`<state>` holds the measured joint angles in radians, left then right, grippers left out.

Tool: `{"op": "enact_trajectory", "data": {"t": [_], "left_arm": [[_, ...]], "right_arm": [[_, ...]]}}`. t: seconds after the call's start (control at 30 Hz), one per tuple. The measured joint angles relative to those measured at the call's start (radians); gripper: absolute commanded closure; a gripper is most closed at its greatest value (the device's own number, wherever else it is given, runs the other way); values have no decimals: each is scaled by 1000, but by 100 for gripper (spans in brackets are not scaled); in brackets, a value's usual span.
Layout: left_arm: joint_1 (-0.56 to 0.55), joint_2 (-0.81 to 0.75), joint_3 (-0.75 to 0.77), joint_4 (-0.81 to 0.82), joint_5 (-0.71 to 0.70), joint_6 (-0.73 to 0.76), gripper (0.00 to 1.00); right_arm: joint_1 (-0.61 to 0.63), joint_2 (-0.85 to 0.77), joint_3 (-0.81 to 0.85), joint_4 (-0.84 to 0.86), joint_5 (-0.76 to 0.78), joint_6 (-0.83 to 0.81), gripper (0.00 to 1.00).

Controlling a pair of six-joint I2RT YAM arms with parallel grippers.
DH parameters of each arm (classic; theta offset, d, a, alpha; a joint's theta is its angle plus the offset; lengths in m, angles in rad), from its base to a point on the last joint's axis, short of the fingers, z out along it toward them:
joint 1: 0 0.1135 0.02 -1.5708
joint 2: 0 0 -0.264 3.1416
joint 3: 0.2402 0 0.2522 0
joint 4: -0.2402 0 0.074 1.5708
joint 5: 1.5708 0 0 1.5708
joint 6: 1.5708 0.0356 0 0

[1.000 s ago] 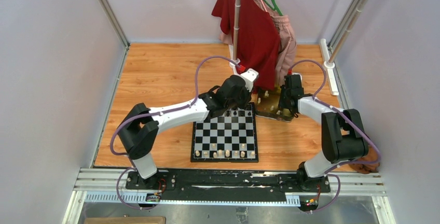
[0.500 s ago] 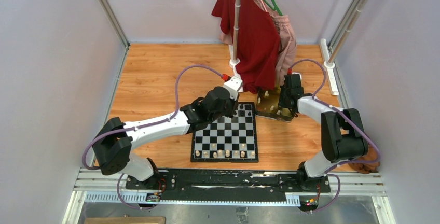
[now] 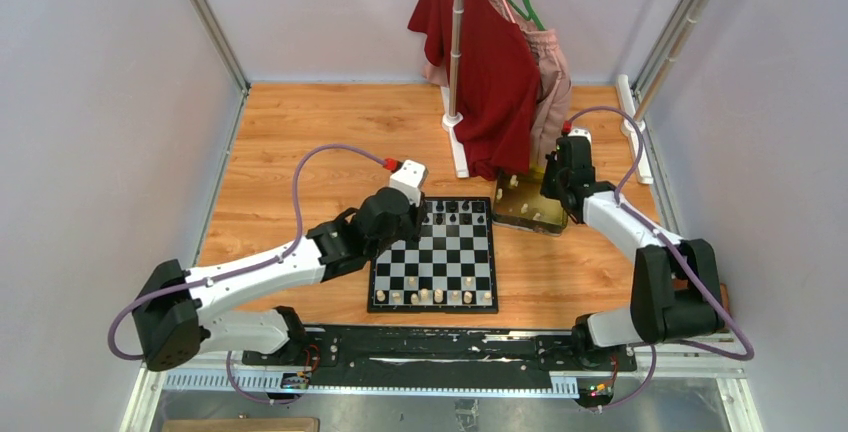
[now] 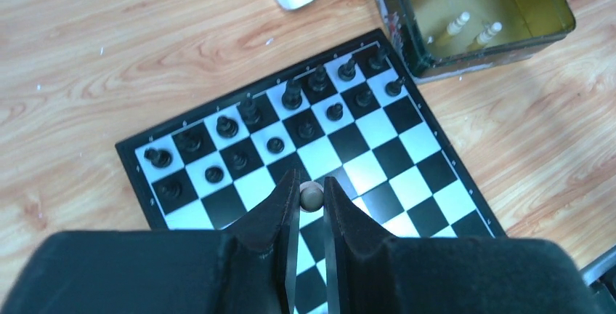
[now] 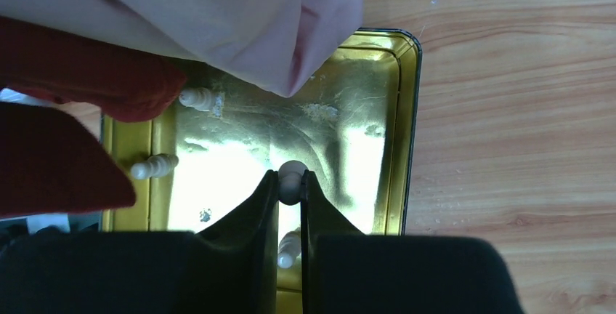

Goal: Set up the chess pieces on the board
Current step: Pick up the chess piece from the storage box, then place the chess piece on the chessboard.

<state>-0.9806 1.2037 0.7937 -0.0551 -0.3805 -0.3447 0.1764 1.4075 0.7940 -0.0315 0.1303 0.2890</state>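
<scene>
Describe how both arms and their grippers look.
Both arms match: the left arm and right arm have smooth white links joined by bulky black joints. A purple cable loops along each, ending at a red plug by the wrist. The left gripper and right gripper each have two matte black fingers tapering to narrow tips. No markings show.

It was a robotics lab cell: white panels (image 3: 100,152) walled a wooden table (image 3: 300,142), 2 arms (image 3: 270,264) bolted to metal rails (image 3: 190,344).
</scene>
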Motion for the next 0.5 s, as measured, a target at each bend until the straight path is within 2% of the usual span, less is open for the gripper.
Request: {"op": "enact_trajectory", "data": {"t": [0.23, 0.5], "left_arm": [[-50, -129, -117, -66, -49, -62, 100], [-99, -240, -239, -121, -77, -117, 100]], "right_arm": [[39, -89, 0, -37, 0, -3, 100], [182, -164, 0, -99, 9, -29, 100]]}}
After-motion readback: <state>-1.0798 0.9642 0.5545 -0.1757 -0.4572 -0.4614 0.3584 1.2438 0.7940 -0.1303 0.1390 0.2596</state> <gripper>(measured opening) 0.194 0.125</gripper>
